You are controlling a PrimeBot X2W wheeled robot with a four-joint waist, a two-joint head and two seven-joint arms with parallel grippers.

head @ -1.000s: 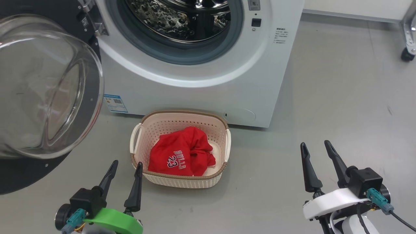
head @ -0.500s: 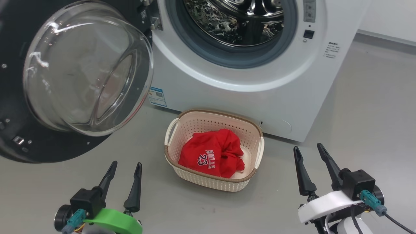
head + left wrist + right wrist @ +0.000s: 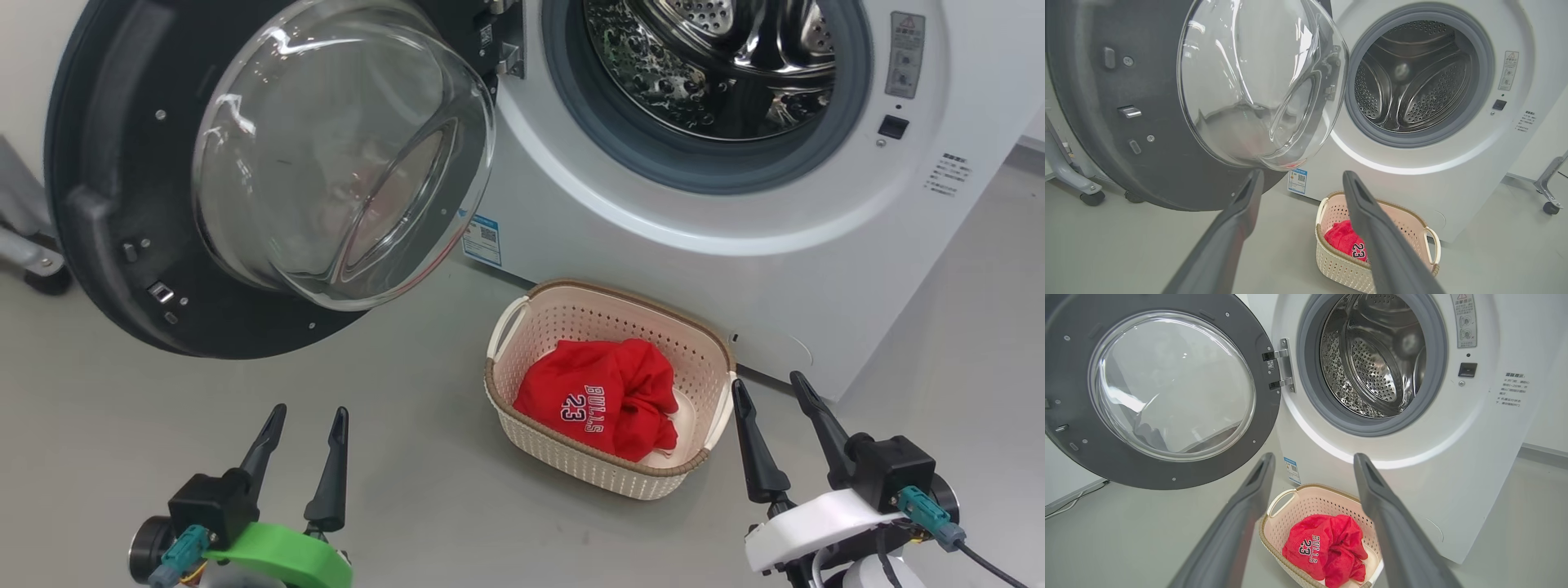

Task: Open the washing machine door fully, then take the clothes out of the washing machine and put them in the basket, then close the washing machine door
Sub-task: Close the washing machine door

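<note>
The washing machine (image 3: 653, 269) stands ahead with its door (image 3: 106, 204) swung wide open to the left, the glass bowl bulging toward me. Its steel drum (image 3: 1412, 81) shows bare metal. On the floor before the machine sits the cream basket (image 3: 571, 461), and the red "BULLS 23" clothes (image 3: 600, 396) lie inside it. Low at the left, my left gripper (image 3: 310, 408) is open and holds nothing, under the door's lower edge and left of the basket. My right gripper (image 3: 767, 378) is open and empty too, just right of the basket's rim.
A grey frame leg on a caster (image 3: 45, 278) stands behind the open door at the far left. Another wheeled frame leg (image 3: 1551, 208) stands right of the machine. Bare grey floor stretches between my grippers and in front of the basket.
The head camera has swung left, so machine, door and basket sit further right in the picture and the door's left edge shows. Both grippers stay open and empty; the clothes have not moved.
</note>
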